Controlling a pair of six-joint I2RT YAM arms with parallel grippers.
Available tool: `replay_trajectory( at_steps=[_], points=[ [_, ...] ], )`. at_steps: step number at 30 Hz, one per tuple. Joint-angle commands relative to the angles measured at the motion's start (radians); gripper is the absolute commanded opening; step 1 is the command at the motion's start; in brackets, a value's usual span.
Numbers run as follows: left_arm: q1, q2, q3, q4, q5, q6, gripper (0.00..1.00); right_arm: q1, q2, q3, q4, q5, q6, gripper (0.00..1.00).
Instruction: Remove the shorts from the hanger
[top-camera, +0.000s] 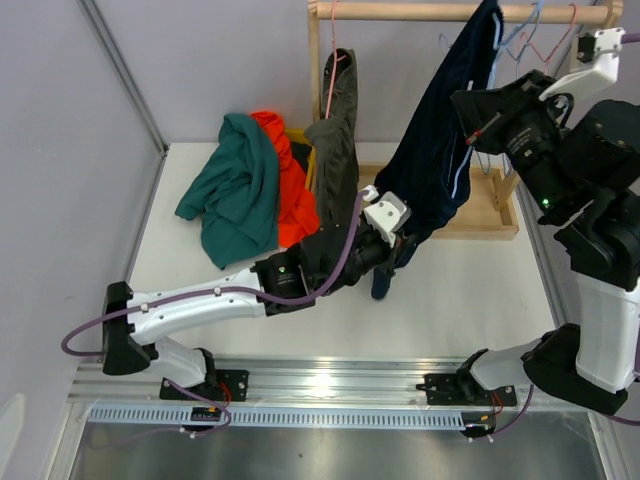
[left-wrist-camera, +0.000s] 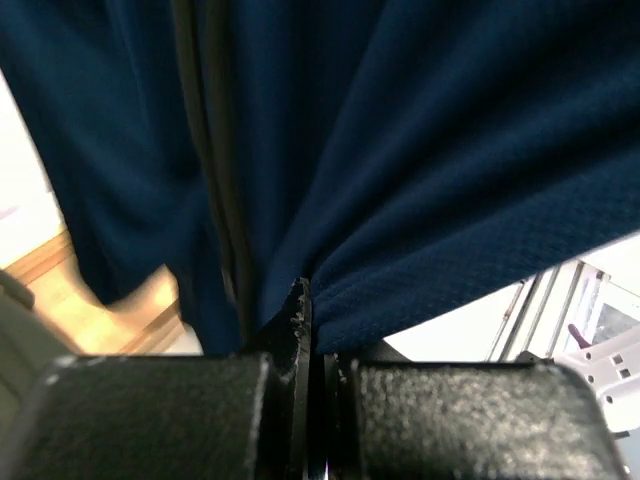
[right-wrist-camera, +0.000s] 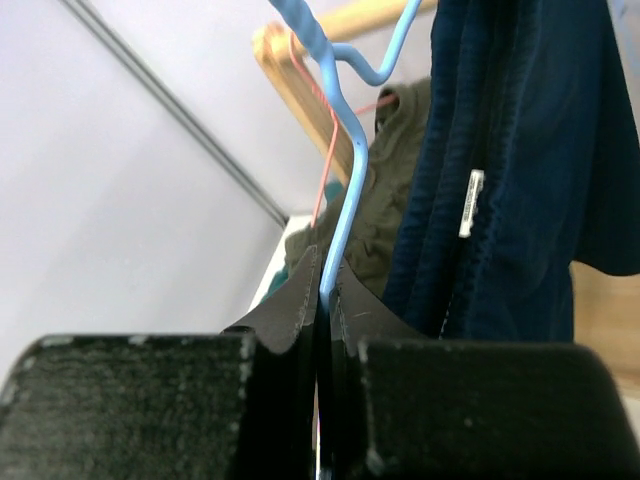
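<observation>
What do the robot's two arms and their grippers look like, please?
Both arms mix white and black segments: the left arm has a long white link, the right arm a white lower link and bulky black joints with a small green light. A purple cable runs along the left arm. The left gripper and right gripper have flat, black, rough-textured fingers.

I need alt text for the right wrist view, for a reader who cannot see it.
The right gripper is shut on a light blue hanger. Beside it hang navy shorts, with olive-grey shorts behind.
</observation>
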Motion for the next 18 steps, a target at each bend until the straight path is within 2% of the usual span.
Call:
replay_trajectory(
  at_steps=[1,5,8,12,15,16,18],
  points=[
    [0.032,0.046,0.009,-0.043,0.034,0.027,0.00,0.006,-0.019,0.117,0.071,-0.011,0.010,0.00],
    [0.074,0.089,-0.011,-0.007,0.074,-0.015,0.00,0.006,-0.053,0.054,0.079,-0.034,0.042,0.00],
    [0.074,0.106,0.035,-0.014,0.073,-0.006,0.00,0.006,-0.084,0.008,0.105,-0.051,0.067,0.00],
    [0.061,0.198,0.042,-0.031,0.073,0.005,0.00,0.006,-0.044,0.120,0.094,-0.014,0.038,0.00],
    [0.009,0.206,-0.061,0.062,0.053,-0.021,0.00,0.006,0.013,0.201,0.056,-0.027,0.029,0.00],
    [-0.006,0.194,-0.130,0.093,0.024,-0.029,0.00,0.006,0.014,0.198,0.056,-0.028,0.029,0.00],
    [-0.046,0.159,-0.161,0.136,0.011,-0.061,0.00,0.006,0.010,0.172,0.074,-0.025,0.022,0.00]
  ],
)
